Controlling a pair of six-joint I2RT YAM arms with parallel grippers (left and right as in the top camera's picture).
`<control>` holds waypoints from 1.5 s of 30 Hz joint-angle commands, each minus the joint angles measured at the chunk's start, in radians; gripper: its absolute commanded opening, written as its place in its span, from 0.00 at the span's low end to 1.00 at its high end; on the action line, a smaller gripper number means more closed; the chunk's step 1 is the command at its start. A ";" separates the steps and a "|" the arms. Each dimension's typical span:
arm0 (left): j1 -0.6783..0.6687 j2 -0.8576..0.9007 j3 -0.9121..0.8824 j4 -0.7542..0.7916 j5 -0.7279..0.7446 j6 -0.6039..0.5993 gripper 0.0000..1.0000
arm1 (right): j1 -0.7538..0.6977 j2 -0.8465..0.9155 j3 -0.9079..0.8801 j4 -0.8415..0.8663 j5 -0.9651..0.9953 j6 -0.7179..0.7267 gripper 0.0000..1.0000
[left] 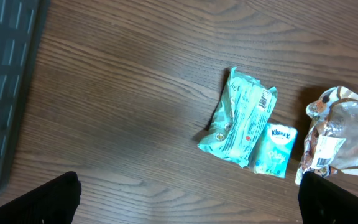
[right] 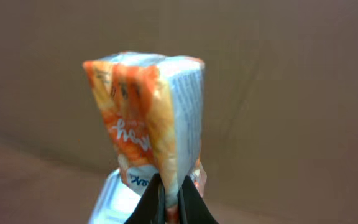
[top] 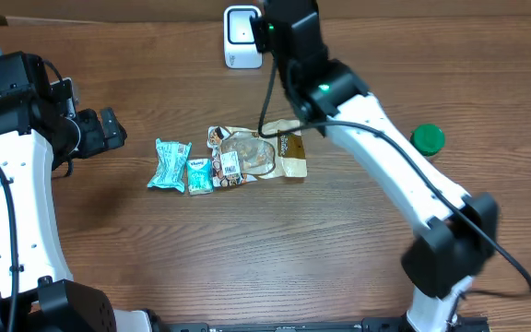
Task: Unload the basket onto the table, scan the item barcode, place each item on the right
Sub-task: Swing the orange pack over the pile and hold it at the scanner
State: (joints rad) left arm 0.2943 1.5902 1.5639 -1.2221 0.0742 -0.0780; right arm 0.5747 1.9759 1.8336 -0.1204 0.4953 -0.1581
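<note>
My right pincer was clenched on the bottom seam of the orange packet, which stood up from my tips toward twelve o'clock in the wrist view. I held it off the bench at the twelve o'clock edge, right by the white scanner. My left pincer hung released and empty at nine o'clock, over bare wood.

I judged the packet light and soft. Its film wrapper was creased and bulged above the pinch, so it would flop or twist if I swung it fast. The glossy film looked slippery too. A thin seam was a poor hold for turning it, and a grip across the fuller body would have steadied it better, provided my fingers stayed off the printed panel.

I could not find a barcode on the faces I saw. Only part of a white word and a pale side panel showed, and the back was turned away. From overhead the packet and my tips were out of frame entirely. In the wrist view only a pale blurred corner at seven o'clock hinted at the scanner, so I could not tell how the packet faced its window.
</note>
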 commanded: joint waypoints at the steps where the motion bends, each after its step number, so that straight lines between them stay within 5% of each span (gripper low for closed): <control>1: -0.008 -0.008 0.004 0.000 0.004 0.003 1.00 | -0.009 0.144 0.010 0.167 0.133 -0.358 0.04; 6: -0.008 -0.008 0.004 0.000 0.004 0.003 1.00 | -0.012 0.307 0.010 0.446 -0.011 -0.677 0.04; 14: -0.008 -0.008 0.004 0.000 0.004 0.003 1.00 | -0.023 0.492 0.010 0.538 -0.097 -0.951 0.04; 35: -0.008 -0.008 0.004 0.000 0.004 0.003 1.00 | -0.023 0.500 0.008 0.584 -0.093 -0.898 0.04; 45: -0.013 -0.008 0.004 0.000 0.004 0.003 0.99 | -0.018 0.307 0.008 0.383 -0.090 -0.526 0.04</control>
State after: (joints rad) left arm 0.2943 1.5902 1.5639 -1.2232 0.0753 -0.0780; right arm 0.5495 2.4371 1.8320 0.2848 0.4065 -0.8497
